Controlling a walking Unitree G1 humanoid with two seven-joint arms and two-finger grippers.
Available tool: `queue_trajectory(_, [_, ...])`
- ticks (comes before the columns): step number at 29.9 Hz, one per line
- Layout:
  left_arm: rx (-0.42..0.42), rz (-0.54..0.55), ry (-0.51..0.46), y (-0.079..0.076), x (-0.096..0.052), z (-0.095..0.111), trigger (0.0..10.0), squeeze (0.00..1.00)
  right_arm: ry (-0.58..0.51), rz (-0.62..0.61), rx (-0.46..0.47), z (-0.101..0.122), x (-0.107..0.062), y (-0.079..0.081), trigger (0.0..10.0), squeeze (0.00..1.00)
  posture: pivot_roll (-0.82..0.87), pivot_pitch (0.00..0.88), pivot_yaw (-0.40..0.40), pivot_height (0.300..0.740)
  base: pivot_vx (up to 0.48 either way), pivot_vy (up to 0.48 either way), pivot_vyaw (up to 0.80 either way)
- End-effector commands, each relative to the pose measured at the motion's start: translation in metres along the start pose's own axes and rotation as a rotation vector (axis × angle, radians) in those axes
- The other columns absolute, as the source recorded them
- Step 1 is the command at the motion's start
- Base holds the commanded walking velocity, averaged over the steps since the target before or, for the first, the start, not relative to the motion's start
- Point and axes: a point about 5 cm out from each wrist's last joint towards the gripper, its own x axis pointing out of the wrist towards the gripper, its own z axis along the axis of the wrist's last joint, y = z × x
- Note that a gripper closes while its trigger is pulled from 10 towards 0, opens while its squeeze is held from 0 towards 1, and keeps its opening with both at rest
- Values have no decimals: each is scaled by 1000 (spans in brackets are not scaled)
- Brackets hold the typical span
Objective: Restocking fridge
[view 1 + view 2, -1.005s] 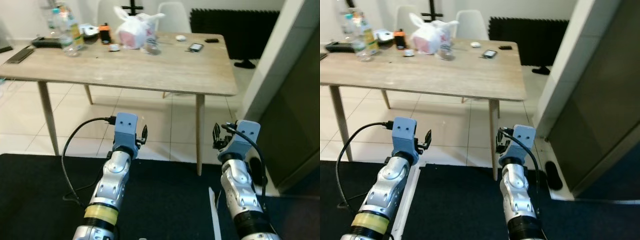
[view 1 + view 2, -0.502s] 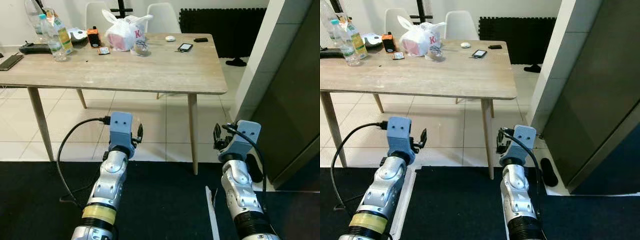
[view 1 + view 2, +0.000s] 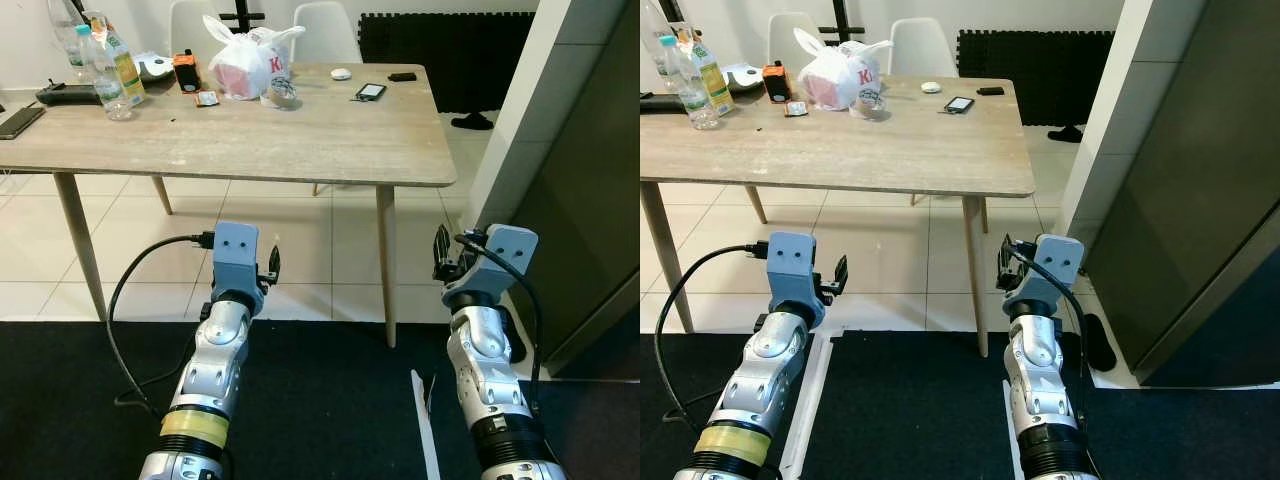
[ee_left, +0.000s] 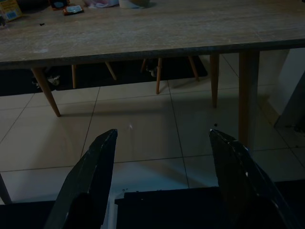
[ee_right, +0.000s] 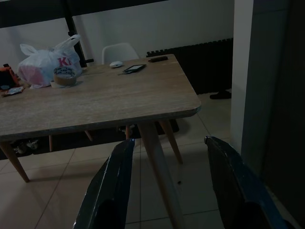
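Observation:
The dark grey fridge (image 3: 1200, 190) stands shut on my right, beside a white pillar (image 3: 520, 120). Ahead is a wooden table (image 3: 300, 140) holding a white plastic bag (image 3: 245, 62), two bottles (image 3: 108, 62) and a roll of tape (image 3: 283, 93). My left gripper (image 4: 162, 136) is open and empty, held low in front of the table over the tiled floor. My right gripper (image 5: 169, 143) is also open and empty, level with the table's right corner and pointing along the pillar's side.
A phone (image 3: 371, 92) and small items lie on the far side of the table, with two white chairs (image 3: 325, 30) behind it. A black mat (image 3: 330, 400) covers the floor under my arms. A dark slipper (image 3: 1098, 343) lies by the fridge's foot.
The camera has swung, so the table sits further left and the fridge shows more. My right gripper has risen slightly. Both grippers stay open and empty.

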Motion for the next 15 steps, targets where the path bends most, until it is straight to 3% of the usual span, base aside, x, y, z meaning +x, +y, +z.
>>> queue_trajectory(1, [23,21,24,7,0,-5,10000,0,7,1,2,-2,-1,0,10000,0,38,0,-1,740,0,0,0])
queue_trajectory(15, [29,39,26,8,0,-7,10000,0,18,11,0,-5,-2,2,10000,0,40,0,-3,740,0,0,0])
